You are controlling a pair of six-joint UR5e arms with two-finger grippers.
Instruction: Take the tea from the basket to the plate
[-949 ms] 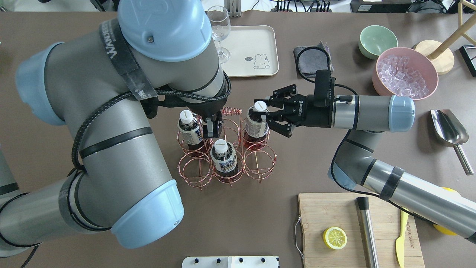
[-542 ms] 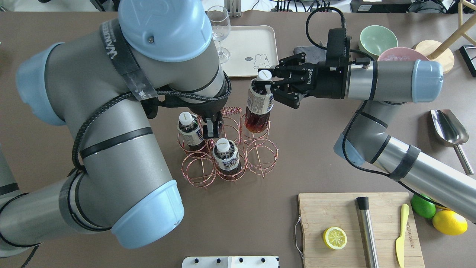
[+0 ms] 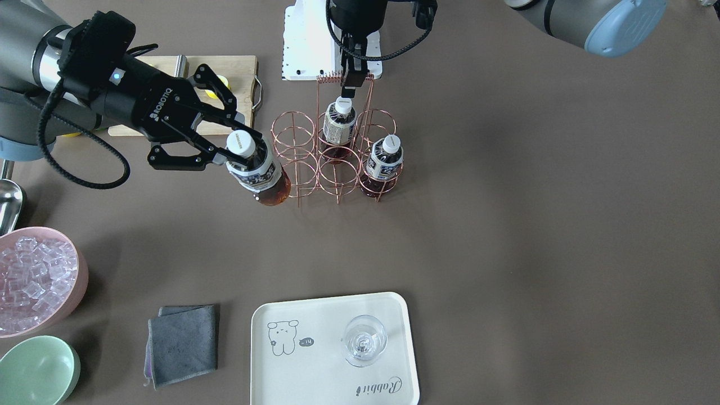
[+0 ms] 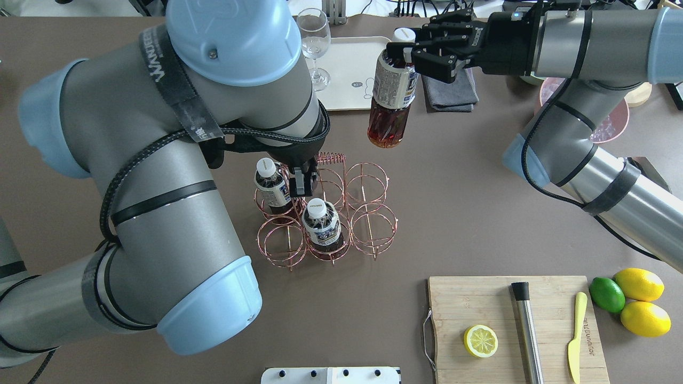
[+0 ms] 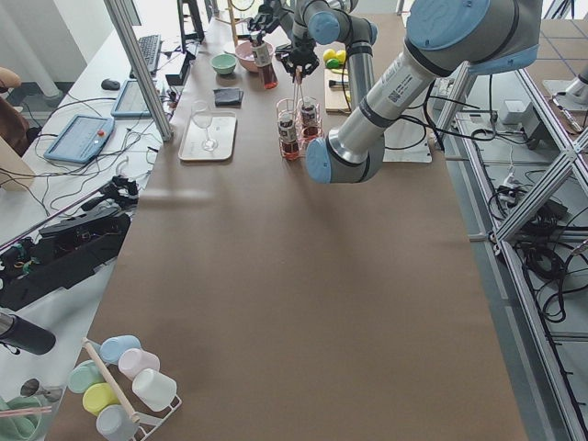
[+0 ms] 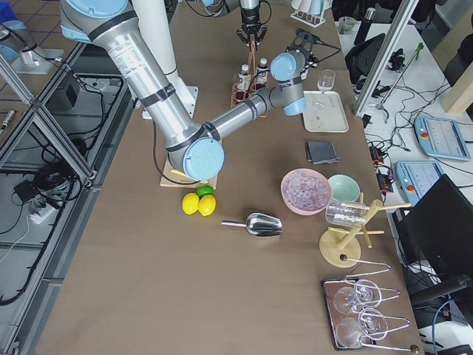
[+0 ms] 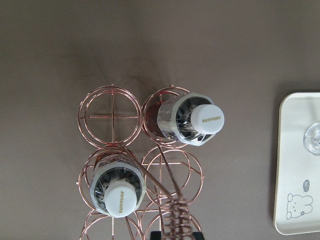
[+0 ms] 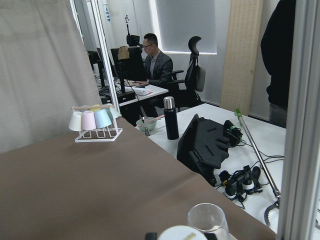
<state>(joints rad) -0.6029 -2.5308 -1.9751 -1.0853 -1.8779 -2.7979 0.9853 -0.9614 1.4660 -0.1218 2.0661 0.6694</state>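
Brown bench surface carries all items.

1. Right end effector: fingers are closed on the neck of the tea, directly under its white cap. The tea hangs below this end effector, tilted, with its base clear of the bench and fully out of the basket.
2. The plate lies on the bench below and to the left of the right end effector. The tea does not touch it. A wine glass stands upright on the plate, on the side far from this end effector.
3. Left end effector: points straight down over the basket, fingers drawn narrow about the tall wire handle.
4. A second bottle stands in the ring just left of the left end effector. A third bottle stands in the ring just beneath it on the robot's side. The other four rings hold nothing.
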